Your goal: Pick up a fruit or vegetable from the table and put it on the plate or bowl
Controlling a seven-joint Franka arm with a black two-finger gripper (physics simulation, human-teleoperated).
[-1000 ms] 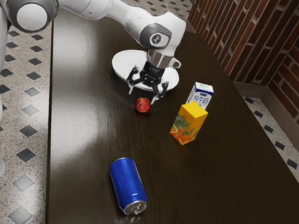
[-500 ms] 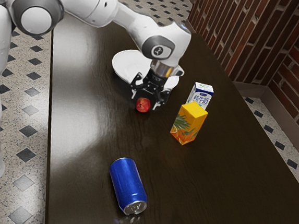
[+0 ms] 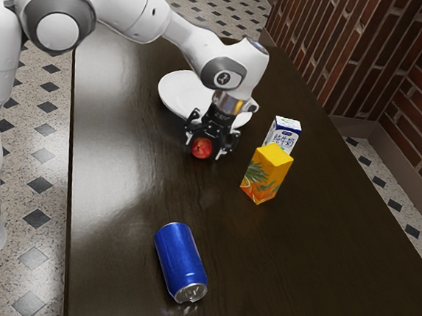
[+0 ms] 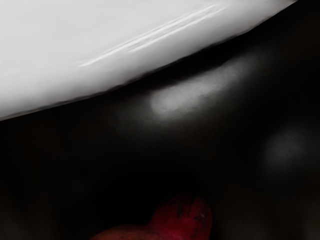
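Note:
A small red apple (image 3: 201,150) lies on the dark wooden table (image 3: 300,232), just in front of a white plate (image 3: 178,93). My black gripper (image 3: 209,144) has come down over the apple and stands open, one finger on each side of the fruit with gaps left. In the wrist view the apple (image 4: 182,221) appears as a red blur right under the hand, and the plate (image 4: 100,45) lies a short way beyond it.
An orange juice carton (image 3: 266,174) and a white milk carton (image 3: 282,133) stand to the exterior view's right of the apple. A blue can (image 3: 180,261) lies on its side nearer the front. A brick wall runs along the right.
My hand has dropped from above the plate's front edge down to the apple, so the open fingers now straddle it. The apple and other objects have stayed put.

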